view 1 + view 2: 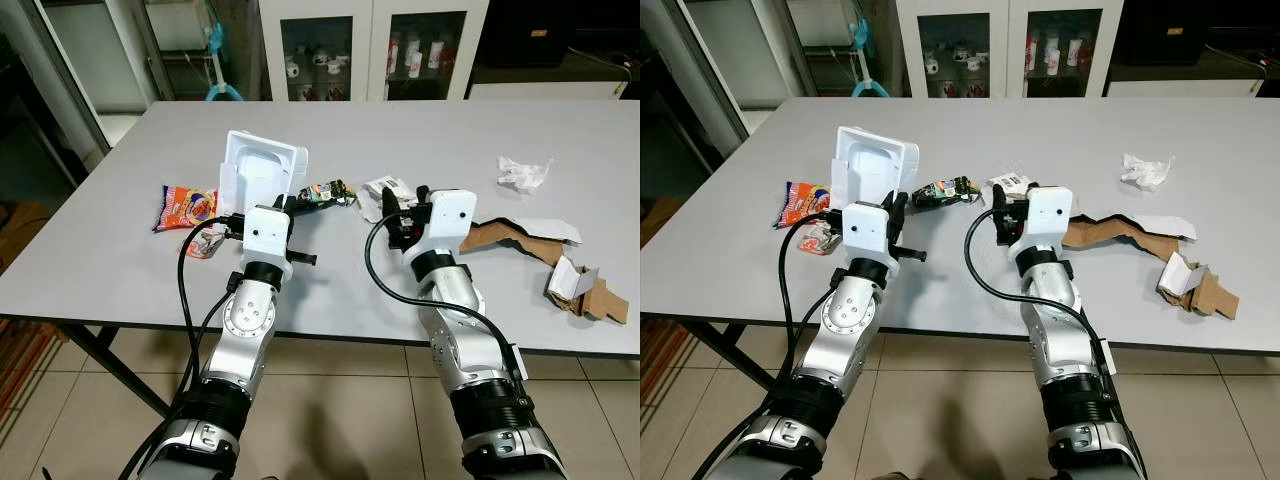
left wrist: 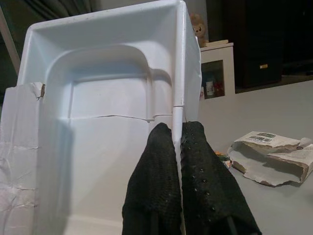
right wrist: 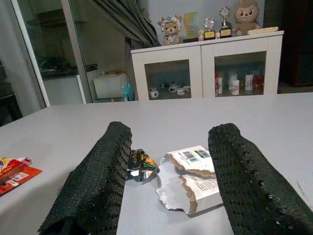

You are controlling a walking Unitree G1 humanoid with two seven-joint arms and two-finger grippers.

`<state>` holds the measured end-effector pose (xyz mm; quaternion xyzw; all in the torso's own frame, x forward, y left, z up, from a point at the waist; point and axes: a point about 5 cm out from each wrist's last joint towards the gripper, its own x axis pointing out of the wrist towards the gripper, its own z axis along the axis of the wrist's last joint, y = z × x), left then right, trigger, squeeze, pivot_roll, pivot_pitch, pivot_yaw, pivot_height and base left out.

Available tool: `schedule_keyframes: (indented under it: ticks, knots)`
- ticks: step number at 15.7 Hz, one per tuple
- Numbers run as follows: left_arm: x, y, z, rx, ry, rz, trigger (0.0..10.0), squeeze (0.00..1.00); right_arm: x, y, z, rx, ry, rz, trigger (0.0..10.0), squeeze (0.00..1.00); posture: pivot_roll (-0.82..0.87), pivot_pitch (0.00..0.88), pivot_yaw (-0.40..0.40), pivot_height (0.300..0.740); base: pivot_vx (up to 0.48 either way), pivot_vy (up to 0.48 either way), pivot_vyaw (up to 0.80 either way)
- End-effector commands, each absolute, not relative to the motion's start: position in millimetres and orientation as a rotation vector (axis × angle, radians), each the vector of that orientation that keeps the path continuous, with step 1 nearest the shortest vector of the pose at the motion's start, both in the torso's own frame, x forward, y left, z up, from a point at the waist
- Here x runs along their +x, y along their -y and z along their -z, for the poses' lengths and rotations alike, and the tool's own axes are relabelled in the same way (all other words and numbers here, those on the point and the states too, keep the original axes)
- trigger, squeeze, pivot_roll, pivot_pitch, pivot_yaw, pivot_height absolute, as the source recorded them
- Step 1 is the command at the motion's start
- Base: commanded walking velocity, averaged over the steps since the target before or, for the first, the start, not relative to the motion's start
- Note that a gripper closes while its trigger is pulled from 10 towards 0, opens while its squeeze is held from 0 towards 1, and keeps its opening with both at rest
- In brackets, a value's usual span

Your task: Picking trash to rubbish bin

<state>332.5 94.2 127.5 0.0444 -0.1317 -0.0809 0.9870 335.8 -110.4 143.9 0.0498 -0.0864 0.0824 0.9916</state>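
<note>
My left gripper [image 2: 177,132] is shut on the side wall of a cracked white foam tray [image 1: 262,165], which it holds upright above the grey table [image 1: 420,130]. My right gripper [image 3: 172,129] is open well above the table, pointing at a torn white paper package [image 3: 188,178] a short way ahead of its fingers. A dark snack wrapper [image 1: 325,192] lies between the tray and the torn package [image 1: 383,190]. Left of the tray lies a red and orange snack wrapper [image 1: 185,205].
A crumpled white tissue [image 1: 523,172] lies far right on the table. Torn brown cardboard [image 1: 510,238] and a folded cardboard piece [image 1: 580,288] lie to the right of my right arm. A glass-door cabinet [image 1: 370,45] stands behind the table. Tiled floor shows below the near edge.
</note>
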Motion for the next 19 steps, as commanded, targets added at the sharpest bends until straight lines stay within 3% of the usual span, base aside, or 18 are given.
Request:
schedule_keyframes:
  ticks: [1,19]
  knots:
    - [332.2,-97.3,-129.4,0.086,0.269,0.160,10.0,0.00,336.8,108.2,-147.8,0.099,0.179,-0.170,10.0,0.00,0.02,0.000,0.100,0.740,0.000,0.000,0.00]
    - [334.5,-97.3,-133.0,0.076,0.277,0.158,10.0,0.00,339.2,106.0,-152.1,0.103,0.182,-0.172,10.0,0.00,0.02,0.000,0.096,0.740,-0.269,0.000,0.00]
